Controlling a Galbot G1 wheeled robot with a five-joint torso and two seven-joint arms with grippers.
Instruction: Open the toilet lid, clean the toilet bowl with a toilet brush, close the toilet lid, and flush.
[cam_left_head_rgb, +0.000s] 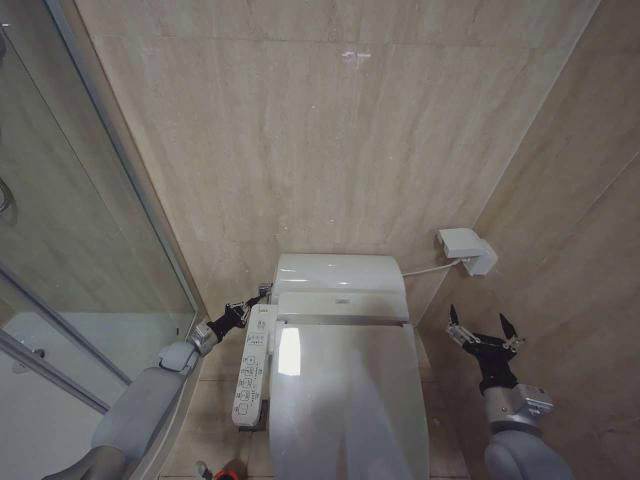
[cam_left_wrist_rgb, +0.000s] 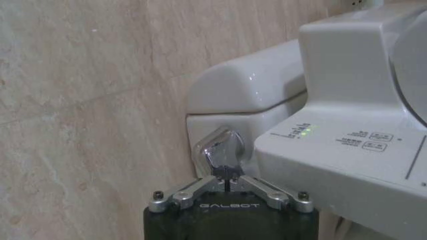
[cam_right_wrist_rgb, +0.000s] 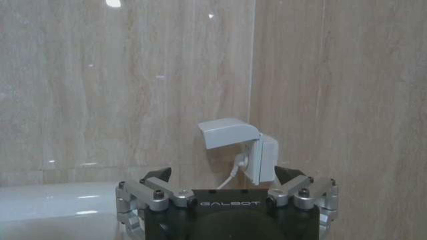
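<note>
- At the tank's left side, the left gripper (cam_left_wrist_rgb: 227, 181) sits with fingers pinched together, tips against the chrome flush lever (cam_left_wrist_rgb: 220, 149), which lies dead ahead at twelve o'clock.
- Toilet lid (cam_left_head_rgb: 345, 400) is down; its long axis runs from the tank (cam_left_head_rgb: 338, 274) toward the robot.
- Right gripper (cam_left_head_rgb: 481, 335) hangs spread wide and empty, at three o'clock from the lid, well apart.
- Count: one lever, one lid, one side control panel (cam_left_head_rgb: 254, 364), one wall socket box (cam_left_head_rgb: 467, 248).
</note>
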